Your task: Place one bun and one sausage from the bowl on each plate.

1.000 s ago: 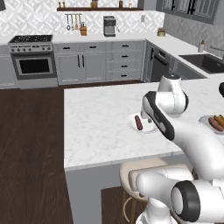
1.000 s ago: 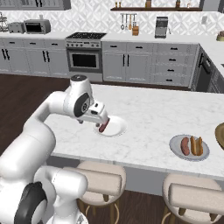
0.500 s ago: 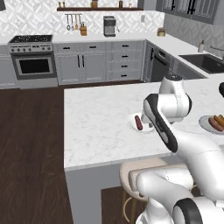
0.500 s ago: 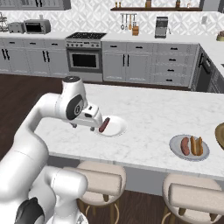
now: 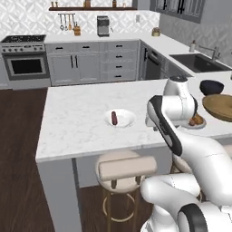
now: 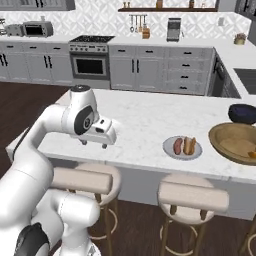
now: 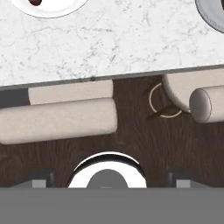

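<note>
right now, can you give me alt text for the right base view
A white robot arm reaches over a marble island, its open gripper empty near the front edge. To its right a grey plate holds a sausage and bun, beside a wooden bowl.

We observe a white marble island counter (image 5: 77,122) with two cushioned bar stools (image 6: 194,196) tucked under its near edge, standing on dark wood flooring (image 5: 18,181). A dark bowl (image 6: 243,113) rests near the counter's far end. Against the back wall we note a stove with oven (image 6: 90,62), grey cabinets (image 6: 162,70), a coffee maker (image 5: 103,26), a microwave (image 6: 34,30) and a sink (image 5: 197,62).
</note>
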### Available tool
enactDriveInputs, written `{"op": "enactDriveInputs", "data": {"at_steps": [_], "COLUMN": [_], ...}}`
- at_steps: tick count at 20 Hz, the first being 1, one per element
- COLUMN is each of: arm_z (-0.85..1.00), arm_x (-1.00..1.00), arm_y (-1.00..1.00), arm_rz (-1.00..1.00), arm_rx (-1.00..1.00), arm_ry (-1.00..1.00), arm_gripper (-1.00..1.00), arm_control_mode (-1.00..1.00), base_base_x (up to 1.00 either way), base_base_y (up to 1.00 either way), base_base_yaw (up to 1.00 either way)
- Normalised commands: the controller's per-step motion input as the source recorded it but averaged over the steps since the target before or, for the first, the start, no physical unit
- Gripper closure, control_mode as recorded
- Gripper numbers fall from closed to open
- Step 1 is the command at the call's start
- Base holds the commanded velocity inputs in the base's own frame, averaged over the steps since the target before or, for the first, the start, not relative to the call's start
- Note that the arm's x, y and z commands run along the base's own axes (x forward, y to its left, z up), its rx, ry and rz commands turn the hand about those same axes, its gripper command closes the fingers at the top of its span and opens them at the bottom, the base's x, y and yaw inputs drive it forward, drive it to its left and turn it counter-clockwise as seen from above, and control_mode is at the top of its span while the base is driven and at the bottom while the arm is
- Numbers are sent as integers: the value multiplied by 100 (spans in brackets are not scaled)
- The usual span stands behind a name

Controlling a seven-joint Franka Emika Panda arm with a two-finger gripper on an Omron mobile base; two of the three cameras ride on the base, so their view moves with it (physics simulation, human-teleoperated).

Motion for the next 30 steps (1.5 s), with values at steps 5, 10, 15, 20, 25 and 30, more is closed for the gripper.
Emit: {"op": "enactDriveInputs", "data": {"at_steps": [5, 10, 15, 20, 25, 30], "arm_z": [0, 0, 0, 0, 0, 0], "arm_x": [0, 0, 0, 0, 0, 0], "arm_y": [0, 0, 0, 0, 0, 0], "arm_rz": [0, 0, 0, 0, 0, 0], "arm_rx": [0, 0, 0, 0, 0, 0], "arm_ry": [0, 0, 0, 0, 0, 0], "arm_gripper": [-100, -100, -100, -100, -100, -100], "arm_control_mode": [100, 100, 100, 100, 100, 100], "base_base_x": [0, 0, 0, 3, 39, 55], "base_base_y": [-100, -100, -100, -88, -11, -5], "base_base_yaw": [-3, -3, -1, -1, 0, 0]}}
